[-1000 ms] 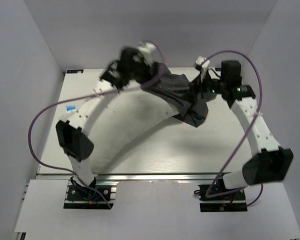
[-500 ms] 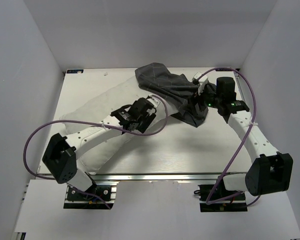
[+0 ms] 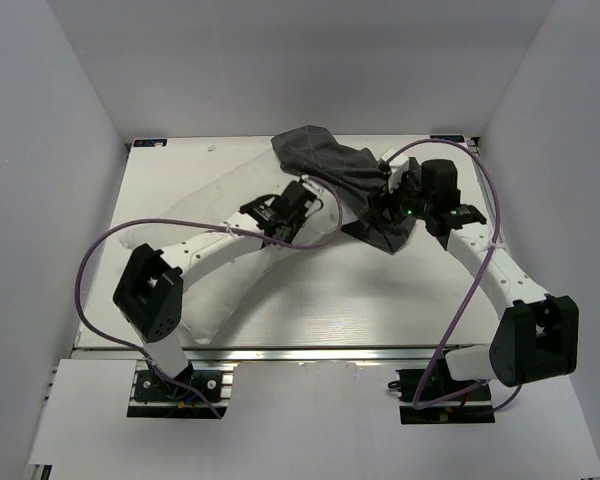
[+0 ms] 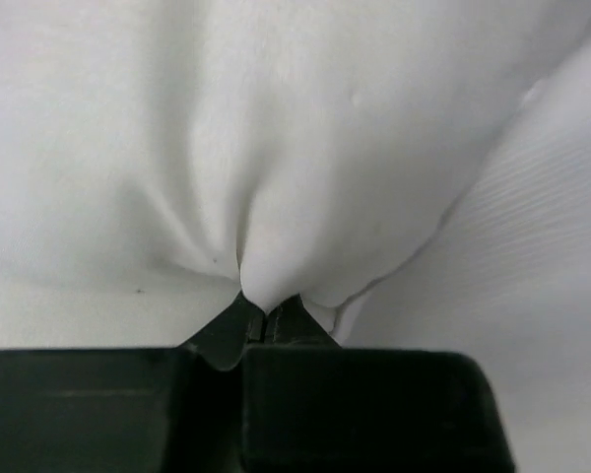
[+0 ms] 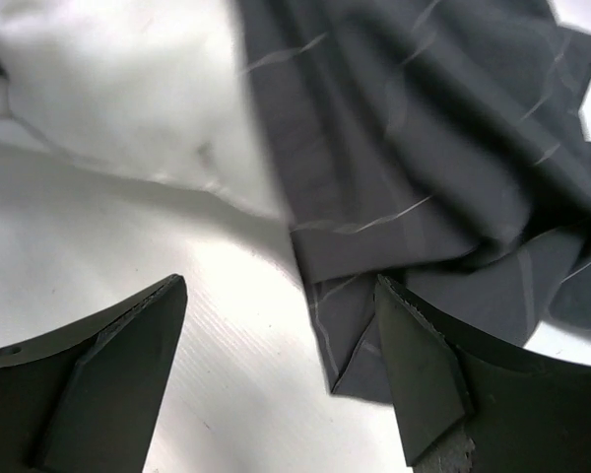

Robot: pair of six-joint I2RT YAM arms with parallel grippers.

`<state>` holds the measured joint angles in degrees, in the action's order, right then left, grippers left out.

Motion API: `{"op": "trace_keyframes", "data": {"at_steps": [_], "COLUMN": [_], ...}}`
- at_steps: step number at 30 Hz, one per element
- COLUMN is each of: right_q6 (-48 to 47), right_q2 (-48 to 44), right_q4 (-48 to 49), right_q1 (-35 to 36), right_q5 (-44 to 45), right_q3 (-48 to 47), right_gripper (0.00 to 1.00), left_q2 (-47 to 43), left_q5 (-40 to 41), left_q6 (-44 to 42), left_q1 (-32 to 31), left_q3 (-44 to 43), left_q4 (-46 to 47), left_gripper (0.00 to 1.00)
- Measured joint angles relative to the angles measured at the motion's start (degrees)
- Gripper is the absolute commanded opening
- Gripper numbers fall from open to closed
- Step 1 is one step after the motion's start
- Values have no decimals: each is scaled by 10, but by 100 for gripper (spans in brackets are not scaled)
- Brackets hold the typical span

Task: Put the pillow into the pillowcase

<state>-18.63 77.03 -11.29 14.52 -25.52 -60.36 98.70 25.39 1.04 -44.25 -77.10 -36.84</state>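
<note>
The off-white pillow (image 3: pixel 205 285) lies slantwise from the table's near left toward the far middle, and its far end goes into the pillowcase (image 3: pixel 330 165). That dark grey, grid-patterned sack lies crumpled at the far centre. My left gripper (image 3: pixel 298 207) is shut on a pinched fold of the pillow (image 4: pixel 276 148), close to the pillowcase's mouth; its fingertips (image 4: pixel 266 317) bite the white fabric. Well above the table, my right gripper (image 5: pixel 279 286) stands open over the hem of the pillowcase (image 5: pixel 424 148), with nothing between its fingers. The pillow (image 5: pixel 108 89) shows beside the hem.
White walls close in the table (image 3: pixel 430 300) on the left, right and far sides. Purple cables (image 3: pixel 85 270) loop out from both arms. The table's near edge is a metal rail (image 3: pixel 310 350) in front of the arm bases.
My left gripper has come back from the table's far side to the pillow near the pillowcase's mouth and shut on its fabric. The right gripper has come down, still open.
</note>
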Motion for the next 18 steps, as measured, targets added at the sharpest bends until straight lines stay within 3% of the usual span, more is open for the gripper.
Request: {"op": "trace_keyframes", "data": {"at_steps": [5, 11, 18], "right_q6": [-6, -28, -61], "right_q2": [-2, 11, 112], "right_q4": [30, 90, 153], "right_q1": [24, 80, 92], "right_q5": [43, 142, 274], "right_q3": [12, 33, -5], "right_gripper": [83, 82, 80], "left_q2": [-11, -13, -13], "left_q5": [-104, -181, -244], "left_q6": [33, 57, 70], "left_q1": [35, 55, 80], "left_q3": [-82, -116, -128], "left_q4": [-17, -31, -45], "left_gripper": [0, 0, 0]}}
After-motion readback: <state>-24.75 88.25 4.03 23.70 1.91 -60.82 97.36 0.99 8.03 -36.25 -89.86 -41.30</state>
